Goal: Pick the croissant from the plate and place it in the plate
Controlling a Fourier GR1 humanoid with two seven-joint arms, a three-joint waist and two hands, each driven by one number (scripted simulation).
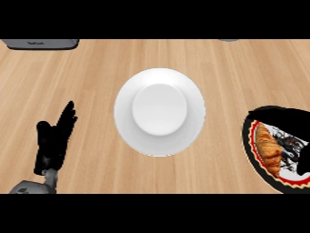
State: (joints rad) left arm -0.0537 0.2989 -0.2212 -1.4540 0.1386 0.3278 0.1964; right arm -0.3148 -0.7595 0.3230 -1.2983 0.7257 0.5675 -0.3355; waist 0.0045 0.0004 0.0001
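A golden croissant [268, 148] lies on the left part of a patterned plate [250, 144] with a black and red rim, at the right edge of the counter. My right hand [306, 135] hangs over that plate, open, its fingers arching across the plate's far side and its thumb hanging down to the right of the croissant. It hides much of the plate's right half, and it does not hold the croissant. A white plate [159, 111] with nothing on it sits in the middle. My left hand [52, 142] rests open at the lower left, fingers up.
A grey appliance [40, 43] stands at the counter's far left edge. A small grey object [229, 40] peeks in at the far edge, right of centre. Bare wood lies between the two plates and around the left hand.
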